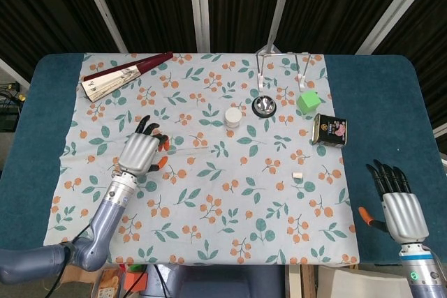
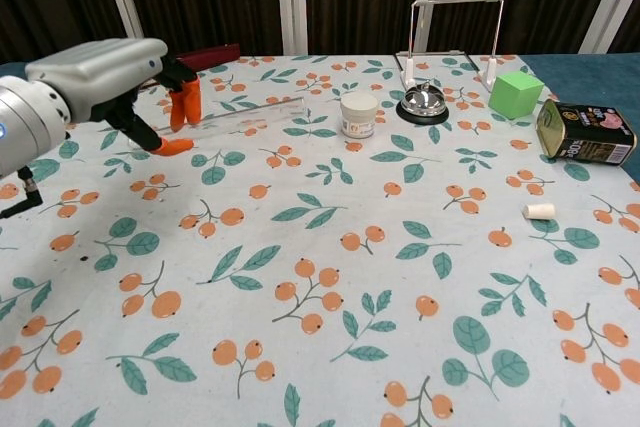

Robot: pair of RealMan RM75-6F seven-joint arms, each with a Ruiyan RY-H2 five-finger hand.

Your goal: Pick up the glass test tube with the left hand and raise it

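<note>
My left hand (image 2: 105, 82) hangs above the left part of the flowered cloth (image 2: 330, 277), its orange-tipped fingers (image 2: 183, 102) pinching one end of the glass test tube (image 2: 250, 115). The clear tube sticks out to the right, nearly level, and is off the cloth. From the head view the left hand (image 1: 140, 151) is over the cloth's left side and the tube is barely visible. My right hand (image 1: 399, 204) hangs at the table's near right corner above the blue cover, fingers straight and apart, holding nothing.
A folded fan (image 2: 120, 72) lies at the back left. A white jar (image 2: 359, 114), a bell (image 2: 423, 102), a metal stand (image 2: 455, 32), a green cube (image 2: 515, 94), a tin can (image 2: 585, 132) and a small white stopper (image 2: 539, 211) stand to the right.
</note>
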